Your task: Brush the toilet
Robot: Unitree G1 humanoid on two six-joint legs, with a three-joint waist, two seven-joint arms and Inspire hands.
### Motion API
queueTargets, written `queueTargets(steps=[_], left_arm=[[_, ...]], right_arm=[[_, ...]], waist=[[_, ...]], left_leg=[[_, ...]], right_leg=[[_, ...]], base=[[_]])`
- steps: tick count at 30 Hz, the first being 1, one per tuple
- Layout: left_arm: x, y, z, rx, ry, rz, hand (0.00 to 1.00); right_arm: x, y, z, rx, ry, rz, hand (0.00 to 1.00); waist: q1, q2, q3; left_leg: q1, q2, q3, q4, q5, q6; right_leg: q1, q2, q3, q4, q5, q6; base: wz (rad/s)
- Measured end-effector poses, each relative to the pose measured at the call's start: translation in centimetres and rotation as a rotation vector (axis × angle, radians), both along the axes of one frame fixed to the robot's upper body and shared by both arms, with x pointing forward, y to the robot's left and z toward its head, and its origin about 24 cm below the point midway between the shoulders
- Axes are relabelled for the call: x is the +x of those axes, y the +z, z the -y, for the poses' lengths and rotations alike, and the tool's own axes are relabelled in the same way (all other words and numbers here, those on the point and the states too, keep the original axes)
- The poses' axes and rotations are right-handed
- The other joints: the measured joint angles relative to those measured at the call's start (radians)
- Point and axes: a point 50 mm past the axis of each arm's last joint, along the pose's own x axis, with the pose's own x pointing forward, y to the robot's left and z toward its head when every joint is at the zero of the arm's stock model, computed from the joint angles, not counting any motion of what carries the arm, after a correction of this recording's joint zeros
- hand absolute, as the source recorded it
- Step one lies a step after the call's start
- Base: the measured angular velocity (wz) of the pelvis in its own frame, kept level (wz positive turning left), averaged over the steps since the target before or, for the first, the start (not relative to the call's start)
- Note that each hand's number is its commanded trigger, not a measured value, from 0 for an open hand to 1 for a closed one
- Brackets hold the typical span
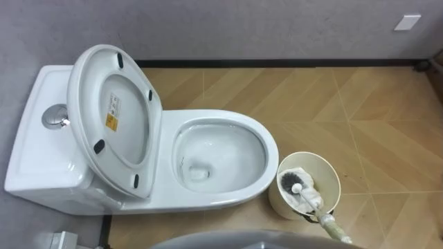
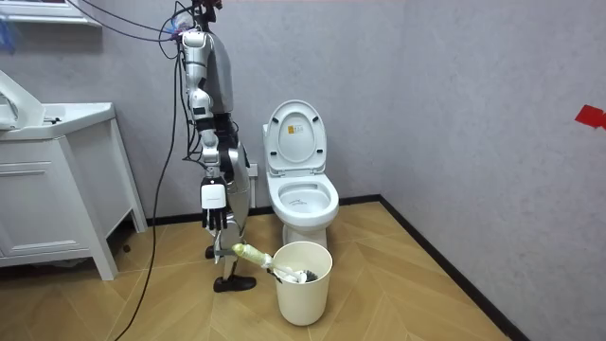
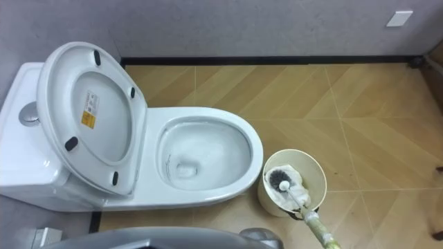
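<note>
Brush (image 1: pixel 309 198), one, rests head-down in one bucket (image 1: pixel 331 168) beside one toilet (image 1: pixel 223 201).

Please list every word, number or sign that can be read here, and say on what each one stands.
Sticker under the raised toilet lid: it carries print, but too small to read.
White wall plate: blank, no text.
Red mark on the wall, in the room view: no letters can be made out.

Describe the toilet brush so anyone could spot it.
Find the white toilet, lid up. Beside its bowl on the floor stands a cream bucket; the brush leans inside, dark bristle head down, pale handle poking over the rim.
</note>
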Motion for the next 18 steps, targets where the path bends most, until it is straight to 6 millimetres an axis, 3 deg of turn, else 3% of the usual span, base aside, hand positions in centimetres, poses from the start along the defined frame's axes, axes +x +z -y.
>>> queueTargets(steps=[18], left_arm=[[-1.8,0.0,0.0,0.003,0.018,-0.06,0.0]], right_arm=[[-0.4,0.0,0.0,-0.001,-0.019,-0.02,0.0]], waist=[[0.0,-0.004,-0.0015]], left_leg=[[0.002,0.0,-0.003,0.001,0.0,0.0]], right_leg=[[0.004,-0.001,-0.004,-0.013,0.0,0.0]], base=[[0.0]])
